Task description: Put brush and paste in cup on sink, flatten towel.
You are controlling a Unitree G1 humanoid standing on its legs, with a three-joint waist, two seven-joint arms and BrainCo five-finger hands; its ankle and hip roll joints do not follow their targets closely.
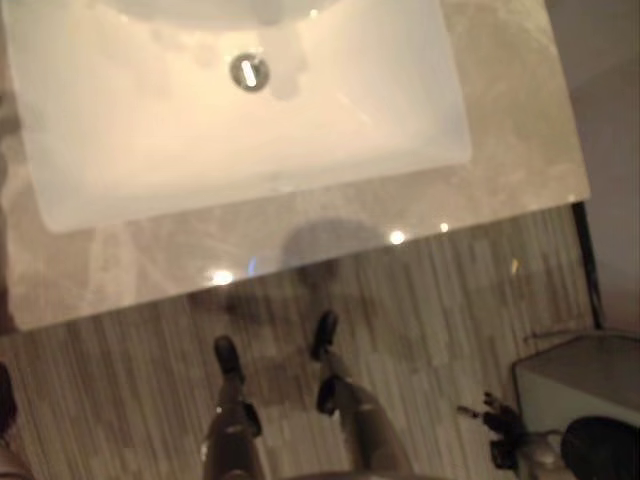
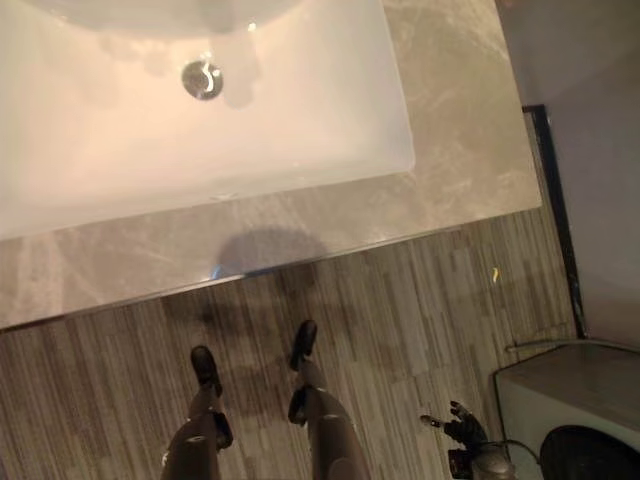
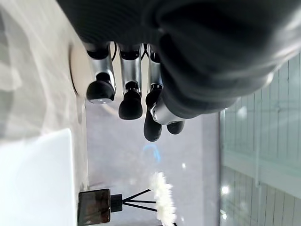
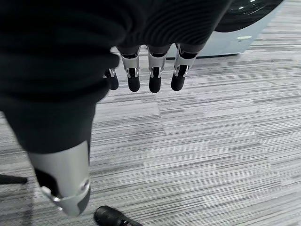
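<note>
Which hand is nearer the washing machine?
Right. The right hand hangs open just beside the washing machine, well above the floor; the left hand is held level, nearly closed, just over the marble counter.

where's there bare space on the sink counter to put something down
The marble counter lies bare on the basin's right and along the front strip between the basin and the counter's edge. Nothing here looks crowded. The basin holds just its drain.
</note>
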